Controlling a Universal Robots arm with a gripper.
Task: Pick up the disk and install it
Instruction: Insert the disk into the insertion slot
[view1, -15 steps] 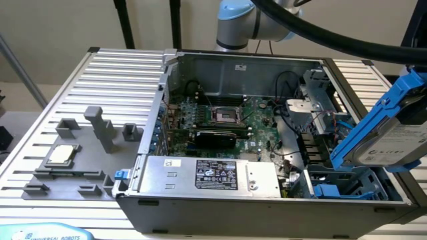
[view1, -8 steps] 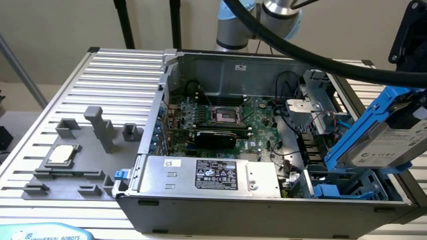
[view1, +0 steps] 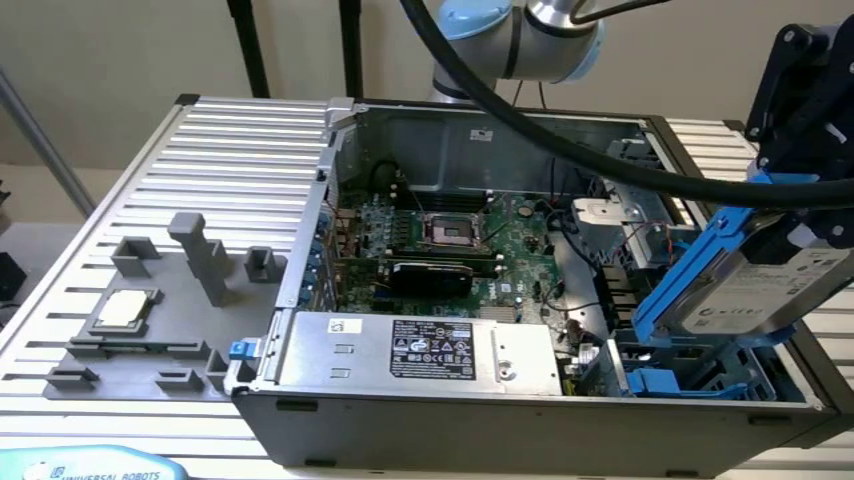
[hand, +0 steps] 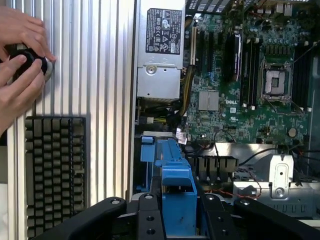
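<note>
1. One disk (view1: 767, 285), silver-grey with a white label and a blue carrier frame, hangs above the open computer case (view1: 534, 425). It is over the case's front corner on the exterior view's right and touches nothing inside.
2. The gripper (hand: 177, 220) is closed on the disk. In the wrist view its black fingers (hand: 150, 217) press on either side of the blue carrier. We judge the pick-up done and the install not yet done.
3. The disk is tilted, with its lower edge towards the blue drive bay (view1: 674, 382) in that same corner of the case. We judge that this slant suits the carrier to the bay's opening, and that holding it by the frame spares the drive body.
4. The arm (view1: 534, 35) rises behind the case's back wall and reaches forward across the case to the corner, its thick black cable (view1: 561, 130) trailing over the interior. The wrist points down into the case.
5. Inside the case, the power supply (view1: 427, 350) lies along the front wall and the motherboard (view1: 441, 240) covers the floor.
6. Outside the case, on the ribbed table (view1: 240, 150), stands a grey fixture (view1: 147, 330) holding a small square chip (view1: 123, 308).
7. Also outside the case, a person's hands (hand: 20, 60) hold a small black round object near a keyboard (hand: 55, 170).
</note>
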